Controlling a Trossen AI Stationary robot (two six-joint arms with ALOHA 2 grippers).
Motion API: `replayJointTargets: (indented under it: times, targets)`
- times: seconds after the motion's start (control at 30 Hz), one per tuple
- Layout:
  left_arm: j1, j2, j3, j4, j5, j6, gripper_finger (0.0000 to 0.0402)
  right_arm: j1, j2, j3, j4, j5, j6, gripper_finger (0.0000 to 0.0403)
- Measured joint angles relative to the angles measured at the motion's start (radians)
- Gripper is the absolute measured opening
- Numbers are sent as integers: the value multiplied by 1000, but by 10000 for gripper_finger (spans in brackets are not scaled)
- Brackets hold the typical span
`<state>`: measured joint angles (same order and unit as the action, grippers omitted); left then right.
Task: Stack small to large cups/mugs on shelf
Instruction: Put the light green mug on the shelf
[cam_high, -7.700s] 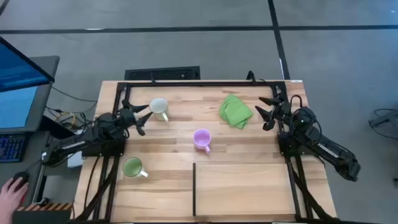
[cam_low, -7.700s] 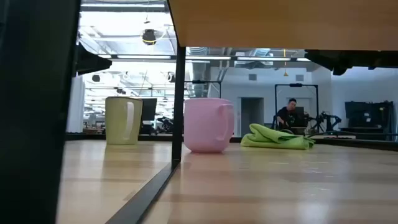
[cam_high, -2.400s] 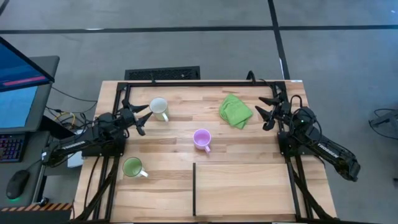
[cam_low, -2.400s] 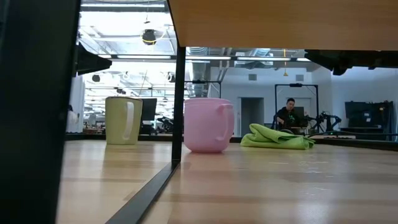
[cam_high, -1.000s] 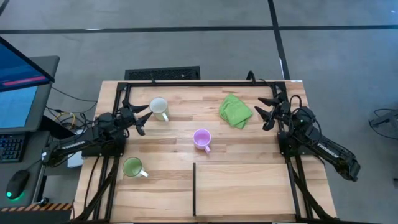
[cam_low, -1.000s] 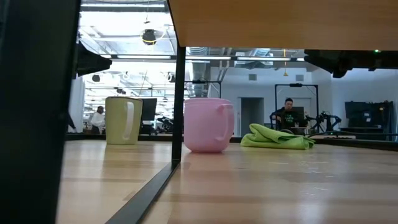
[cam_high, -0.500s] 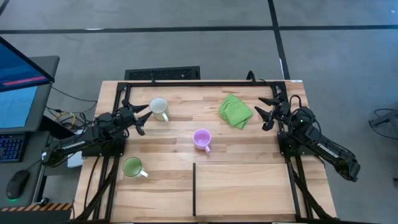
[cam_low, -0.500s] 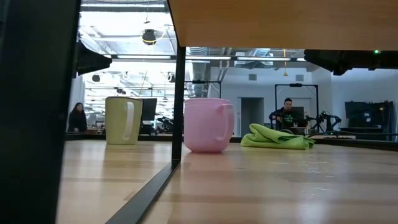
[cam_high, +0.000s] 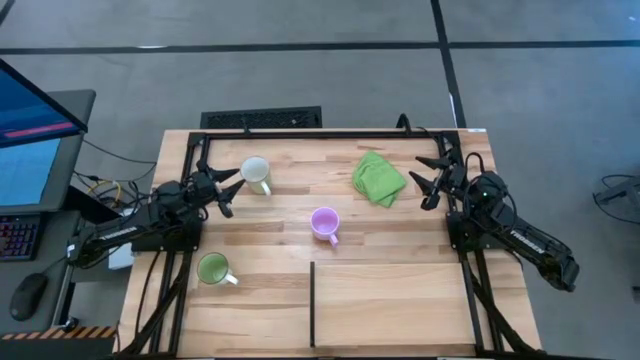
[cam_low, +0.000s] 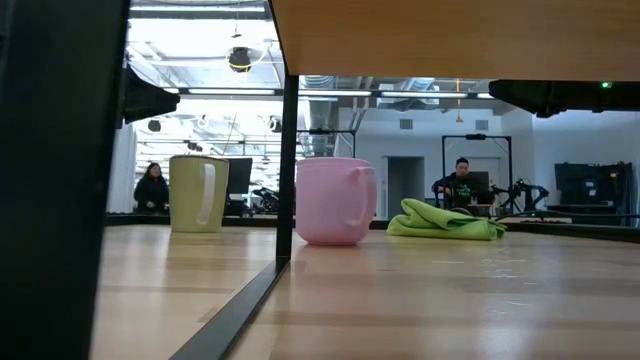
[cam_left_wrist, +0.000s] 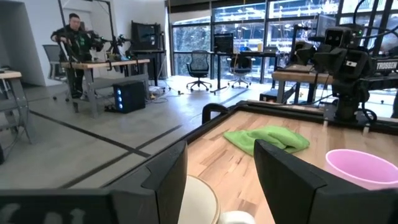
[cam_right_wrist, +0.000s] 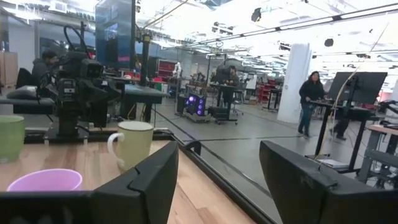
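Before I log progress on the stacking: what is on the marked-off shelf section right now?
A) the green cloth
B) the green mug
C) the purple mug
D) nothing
D: the shelf is bare wood; the purple mug, green mug, white mug and green cloth all lie outside it.

Table (cam_high: 400, 300): light wood in jointed strips, smooth, faint sheen seen in low view. Frame (cam_high: 330, 134): black metal, matt. Purple mug (cam_low: 334, 200), cream mug (cam_low: 198, 194), green mug (cam_high: 212, 268): smooth, slightly glossy, plastic or glazed, undetermined. Cloth (cam_high: 378, 178): green fabric, soft, crumpled, matt. Gripper fingers (cam_right_wrist: 152, 180): dark, matt plastic.
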<state>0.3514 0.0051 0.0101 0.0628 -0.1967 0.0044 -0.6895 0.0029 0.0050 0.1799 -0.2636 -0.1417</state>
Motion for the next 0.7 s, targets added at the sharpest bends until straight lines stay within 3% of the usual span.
replayJointTargets:
  times: [0.7]
  targets:
    - [0,21,13,-4,6,-54,179,0,0,0,0,0,-26,249]
